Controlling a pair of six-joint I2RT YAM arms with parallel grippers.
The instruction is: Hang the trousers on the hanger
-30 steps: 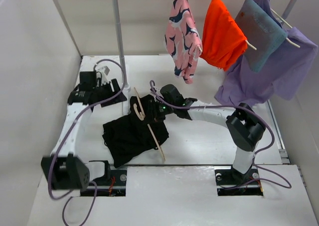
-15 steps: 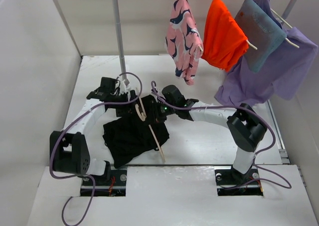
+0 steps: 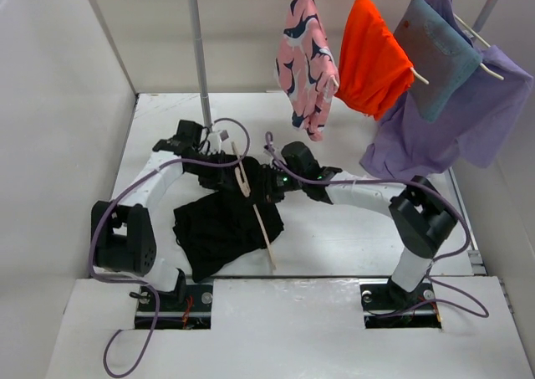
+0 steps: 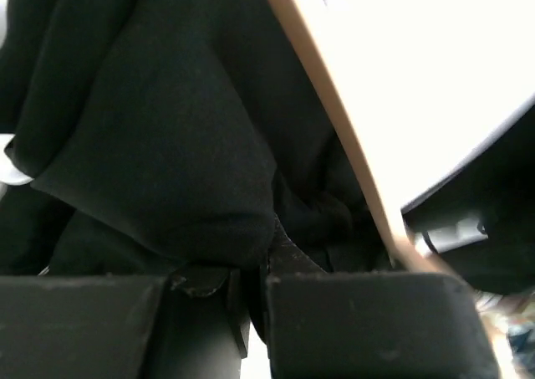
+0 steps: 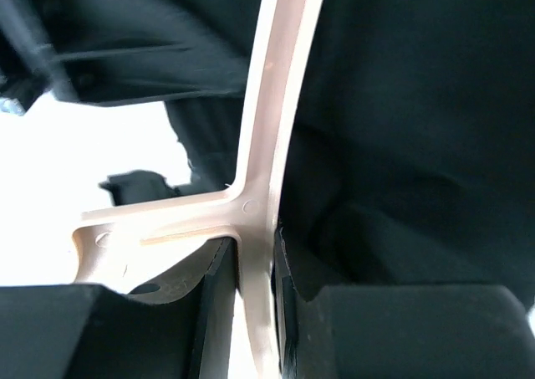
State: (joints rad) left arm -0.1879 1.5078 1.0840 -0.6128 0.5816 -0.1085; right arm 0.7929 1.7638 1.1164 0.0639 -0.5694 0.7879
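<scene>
The black trousers (image 3: 219, 228) lie bunched on the white table, left of centre. The beige hanger (image 3: 260, 220) lies slanted across their right side. My right gripper (image 3: 266, 186) is shut on the hanger (image 5: 269, 103); its thin bar passes straight between the fingers (image 5: 219, 312), with the trousers (image 5: 410, 128) just to the right. My left gripper (image 3: 227, 176) sits at the trousers' top edge, beside the hanger's upper end. In the left wrist view its jaws are shut on a fold of the trousers (image 4: 159, 136), and the hanger (image 4: 343, 136) runs diagonally on the right.
A clothes rack pole (image 3: 201, 69) stands at the back, just behind my left gripper. A pink patterned garment (image 3: 307, 65), an orange one (image 3: 372, 57), and teal and purple ones (image 3: 447, 103) hang at the back right. White walls enclose the table.
My left arm swung right from the back left corner to the trousers' top edge, and its jaws went from open to shut on the cloth. The right gripper and hanger shifted slightly.
</scene>
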